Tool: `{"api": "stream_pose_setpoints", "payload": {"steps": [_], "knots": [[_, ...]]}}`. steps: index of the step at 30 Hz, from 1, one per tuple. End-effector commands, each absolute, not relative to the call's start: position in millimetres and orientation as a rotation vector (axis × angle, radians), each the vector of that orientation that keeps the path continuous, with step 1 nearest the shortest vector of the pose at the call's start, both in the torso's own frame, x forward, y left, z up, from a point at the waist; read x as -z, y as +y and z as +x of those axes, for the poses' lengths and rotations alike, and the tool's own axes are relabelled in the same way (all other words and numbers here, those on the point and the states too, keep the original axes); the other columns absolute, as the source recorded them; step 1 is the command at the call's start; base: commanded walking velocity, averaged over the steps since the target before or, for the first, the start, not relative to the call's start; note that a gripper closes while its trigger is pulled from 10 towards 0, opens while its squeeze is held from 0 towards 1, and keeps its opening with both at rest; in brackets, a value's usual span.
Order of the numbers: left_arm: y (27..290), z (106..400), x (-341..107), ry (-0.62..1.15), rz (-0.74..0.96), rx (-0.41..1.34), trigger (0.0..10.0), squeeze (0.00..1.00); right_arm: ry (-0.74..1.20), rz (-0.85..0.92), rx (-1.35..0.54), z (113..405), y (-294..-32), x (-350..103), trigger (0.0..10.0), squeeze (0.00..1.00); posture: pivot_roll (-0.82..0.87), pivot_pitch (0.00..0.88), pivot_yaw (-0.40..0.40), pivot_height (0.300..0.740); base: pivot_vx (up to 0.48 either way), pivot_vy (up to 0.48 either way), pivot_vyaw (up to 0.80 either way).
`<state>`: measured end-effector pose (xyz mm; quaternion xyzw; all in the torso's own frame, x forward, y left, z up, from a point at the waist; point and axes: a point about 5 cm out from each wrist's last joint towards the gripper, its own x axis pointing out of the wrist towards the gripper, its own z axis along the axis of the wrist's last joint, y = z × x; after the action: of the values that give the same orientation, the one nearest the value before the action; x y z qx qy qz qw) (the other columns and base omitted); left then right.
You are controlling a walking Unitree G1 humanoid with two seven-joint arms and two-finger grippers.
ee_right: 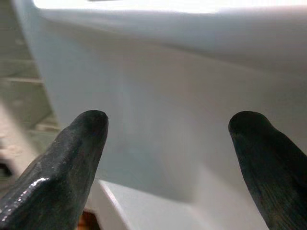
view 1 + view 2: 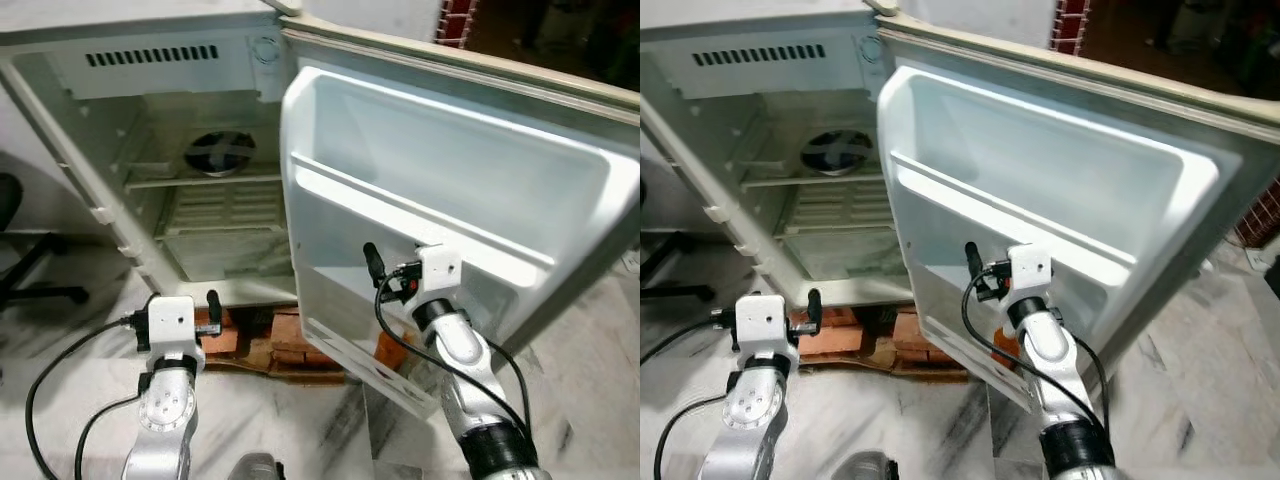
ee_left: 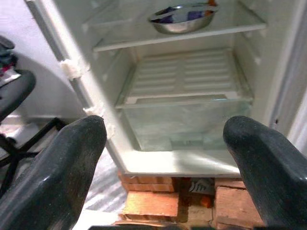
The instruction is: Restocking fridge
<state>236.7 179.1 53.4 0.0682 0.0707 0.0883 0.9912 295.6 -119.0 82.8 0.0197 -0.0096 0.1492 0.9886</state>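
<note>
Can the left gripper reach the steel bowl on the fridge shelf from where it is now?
Probably yes. The left gripper is open and faces the open fridge, with nothing between it and the steel bowl on the upper shelf. It sits low, near the bricks, so it must rise first.

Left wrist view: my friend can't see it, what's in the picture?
An open fridge with a metal bowl on its top shelf and a drawer below. The left gripper has its jaws apart. Bricks sit under the fridge.
</note>
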Motion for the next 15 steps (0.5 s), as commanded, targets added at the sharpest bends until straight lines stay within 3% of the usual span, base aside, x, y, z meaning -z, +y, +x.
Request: {"api": "stream_pose_setpoints", "payload": {"steps": [1,12,15], "knots": [[178.7,234.8,-49.6,0.164,0.144,-0.174,10.0,0.0,-0.001,0.05,-0.329,292.4,-116.0,-80.5,10.0,0.0,-0.01,0.0,0.033,0.74,0.0,0.0,0.0],[178.7,237.1,-50.1,0.16,0.148,-0.173,10.0,0.0,0.077,0.102,-0.523,280.5,-106.8,-71.2,10.0,0.0,-0.01,0.0,0.035,0.74,0.0,0.0,0.0],[178.4,237.9,-50.3,0.159,0.149,-0.17,10.0,0.0,0.097,0.105,-0.562,280.0,-109.3,-68.9,10.0,0.0,-0.01,0.0,0.035,0.74,-0.28,0.0,0.0]]}}
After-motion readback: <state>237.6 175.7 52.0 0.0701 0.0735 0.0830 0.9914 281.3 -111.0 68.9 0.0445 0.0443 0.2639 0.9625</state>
